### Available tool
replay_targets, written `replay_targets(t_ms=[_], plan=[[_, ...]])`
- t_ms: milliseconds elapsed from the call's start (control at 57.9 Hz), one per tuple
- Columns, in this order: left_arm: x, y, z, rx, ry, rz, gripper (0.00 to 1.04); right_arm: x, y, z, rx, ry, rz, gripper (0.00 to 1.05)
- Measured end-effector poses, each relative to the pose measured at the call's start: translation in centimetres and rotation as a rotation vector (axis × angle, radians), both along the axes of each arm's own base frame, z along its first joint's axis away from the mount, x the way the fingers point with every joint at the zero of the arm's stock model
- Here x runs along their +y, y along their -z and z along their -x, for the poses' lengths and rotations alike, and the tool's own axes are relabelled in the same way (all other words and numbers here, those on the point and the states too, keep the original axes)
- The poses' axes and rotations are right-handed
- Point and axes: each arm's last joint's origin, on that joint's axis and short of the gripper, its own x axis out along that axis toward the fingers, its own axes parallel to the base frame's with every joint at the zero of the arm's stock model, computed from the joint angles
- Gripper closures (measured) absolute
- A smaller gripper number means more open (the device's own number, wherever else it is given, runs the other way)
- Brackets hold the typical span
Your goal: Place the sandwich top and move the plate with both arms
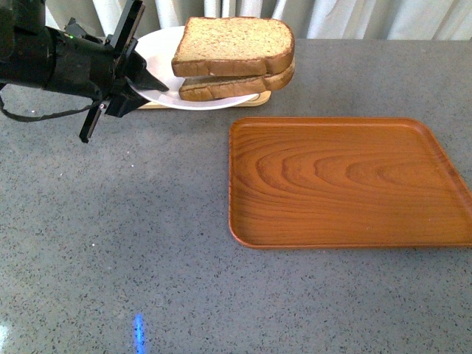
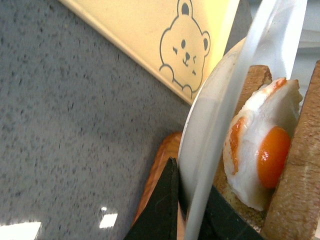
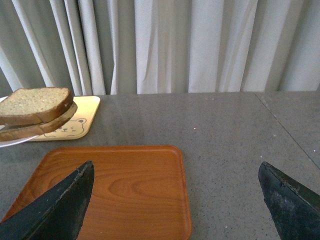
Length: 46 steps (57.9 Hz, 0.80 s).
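Slippage is the risk: jaws of the left arm (image 1: 66, 63) are clenched on the plate (image 1: 158, 44) rim alone, the sandwich top (image 1: 234, 44) resting on the egg slice (image 1: 228, 87) beyond their tips, so a one-sided lift could tip it. Jaws of the right arm (image 3: 55, 210) gape, well apart. No writing; only a bear drawing (image 2: 185, 45).

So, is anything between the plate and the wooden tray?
Nothing visible. The left gripper is shut on the plate at its rim. The table between the plate and the wooden tray is bare, and the tray holds nothing.
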Motion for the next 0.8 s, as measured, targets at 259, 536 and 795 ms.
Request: replay_targets(t_ms=[259, 536, 795], plan=[[-0.2, 1.1, -5.2, -0.004, -0.003, -0.028, 1.02, 0.0, 0.0, 0.0, 0.000, 0.000, 0.000, 0.09], [-0.1, 3.4, -9.0, 0.027, 0.014, -0.061, 1.02, 0.0, 0.0, 0.0, 0.000, 0.000, 0.000, 0.09], [0.6, 3.6, -11.3, 0.014, 0.019, -0.069, 1.03, 0.0, 0.0, 0.0, 0.000, 0.000, 0.000, 0.09]])
